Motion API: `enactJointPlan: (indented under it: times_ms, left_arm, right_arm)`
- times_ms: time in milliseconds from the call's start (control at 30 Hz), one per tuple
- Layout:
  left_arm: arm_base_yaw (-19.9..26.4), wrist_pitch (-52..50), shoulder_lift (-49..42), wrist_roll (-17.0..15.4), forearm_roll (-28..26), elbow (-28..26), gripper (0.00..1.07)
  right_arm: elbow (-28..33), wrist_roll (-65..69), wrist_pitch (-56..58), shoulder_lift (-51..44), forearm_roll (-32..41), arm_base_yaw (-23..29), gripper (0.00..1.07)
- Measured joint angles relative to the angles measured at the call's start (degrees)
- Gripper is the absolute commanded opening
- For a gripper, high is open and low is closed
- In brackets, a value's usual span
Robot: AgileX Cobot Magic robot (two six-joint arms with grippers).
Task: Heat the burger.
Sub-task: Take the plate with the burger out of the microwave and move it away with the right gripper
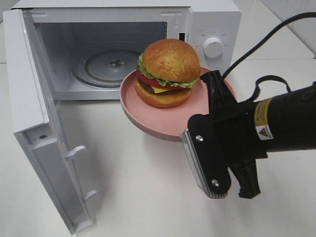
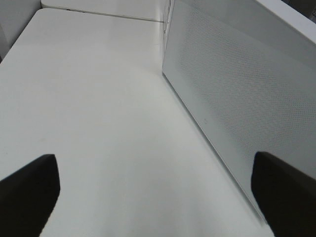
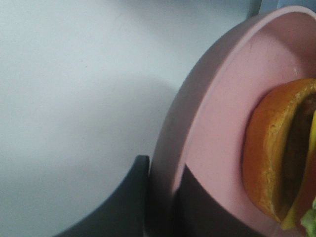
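Note:
The burger (image 1: 168, 69) sits on a round pink plate (image 1: 163, 121), also in the right wrist view: burger (image 3: 276, 148), plate (image 3: 217, 123). My right gripper (image 1: 217, 98) is shut on the plate's rim, one finger above and one below (image 3: 163, 207), and holds it above the table just in front of the open microwave (image 1: 212, 29). The glass turntable (image 1: 111, 64) inside is bare. My left gripper (image 2: 157, 190) is open and empty, low over the table beside the microwave door (image 2: 237, 89); it does not show in the exterior high view.
The microwave door (image 1: 44, 128) stands swung wide open to the left, reaching toward the table's front. The control knob (image 1: 213, 47) is on the right panel. A black cable (image 1: 256, 44) runs behind my right arm. White table (image 1: 148, 197) lies below.

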Motion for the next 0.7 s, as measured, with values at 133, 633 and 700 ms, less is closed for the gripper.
enactJointPlan:
  times_ms: [133,633,700]
  left_arm:
    - [0.0,0.0,0.0,0.0,0.0,0.0,0.98]
    - [0.0,0.0,0.0,0.0,0.0,0.0,0.98]
    - [0.0,0.0,0.0,0.0,0.0,0.0,0.98]
  right_arm:
    - [1.9,0.0,1.4,-3.3,0.2,0.0,0.0]
    - [9.9,0.0,15.3,-20.9,0.4,0.0,0.0]
    - [10.9,0.2,18.7,-24.2,0.4,0.0,0.0]
